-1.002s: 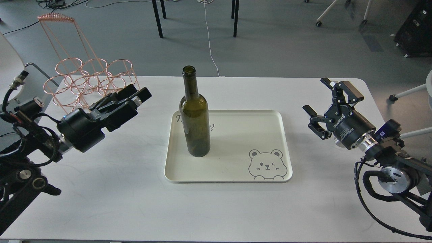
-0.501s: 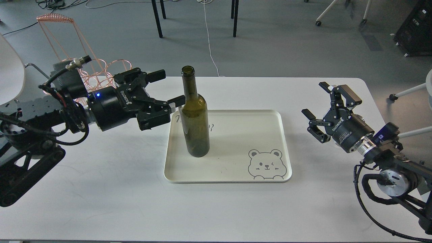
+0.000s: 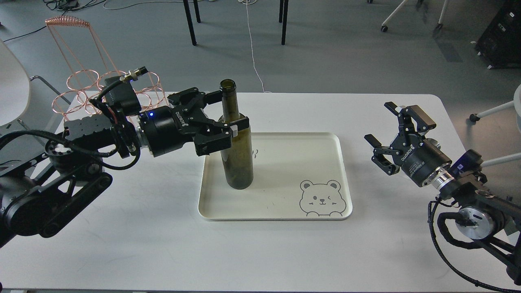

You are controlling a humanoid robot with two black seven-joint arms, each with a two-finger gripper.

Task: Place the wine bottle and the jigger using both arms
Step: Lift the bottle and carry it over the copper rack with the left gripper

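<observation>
The bench [image 3: 134,244] carries a cream tray [image 3: 285,211] with a bear drawing at its near right corner. The bottle [image 3: 236,158] stands upright on the tray's left half, long axis vertical, open mouth up. The left end effector [image 3: 228,112] reaches in from the left at shoulder height with its fingers spread either side of the bottle where the neck widens: one finger [image 3: 238,124] crosses in front of the glass, the other sits behind the neck. Whether either finger touches glass is unclear; it looks not yet clamped. The right end effector [image 3: 386,130] hangs wide, holding nothing, well apart to the right, so the left arm is plainly nearer. A copper wire rack [image 3: 85,87] stands partly hidden behind the left arm. A jigger is partly visible behind the right end effector.
</observation>
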